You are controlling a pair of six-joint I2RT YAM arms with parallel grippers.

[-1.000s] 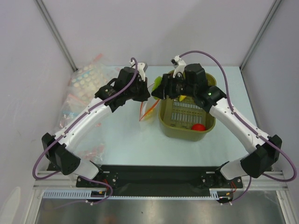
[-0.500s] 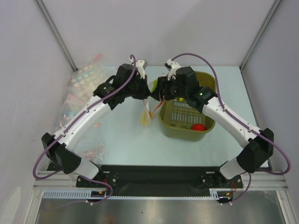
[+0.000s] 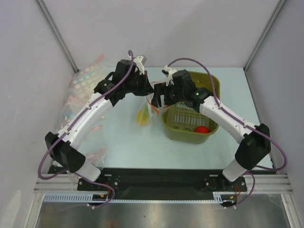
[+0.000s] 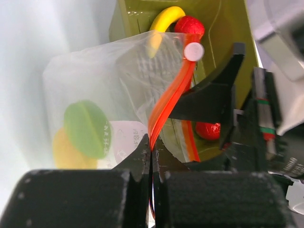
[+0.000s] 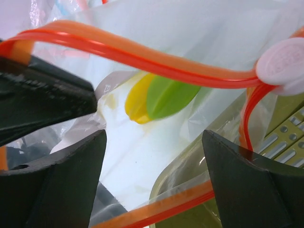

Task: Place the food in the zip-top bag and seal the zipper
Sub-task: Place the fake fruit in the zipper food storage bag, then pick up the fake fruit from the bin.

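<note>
My left gripper (image 3: 148, 93) is shut on the orange-red zipper (image 4: 164, 102) and holds the clear zip-top bag (image 3: 144, 114) hanging just left of the basket. A green piece (image 4: 88, 128) and a yellow piece (image 4: 64, 152) lie inside the bag. The zipper's white slider (image 4: 193, 51) sits at its far end. My right gripper (image 3: 159, 99) is open and empty at the bag's mouth, its fingers (image 5: 52, 180) either side of the lower strip (image 5: 166, 213). The yellow banana (image 4: 164, 19) and two red fruits (image 4: 190, 26) are in the basket.
The olive-green basket (image 3: 214, 85) stands right of centre with a red fruit (image 3: 202, 129) at its near end. A heap of other clear bags (image 3: 83, 83) lies along the left wall. Metal frame posts stand at the back corners.
The right gripper moved down. The green piece seen at the right gripper earlier now lies inside the bag, and the bag hangs in about the same place.
</note>
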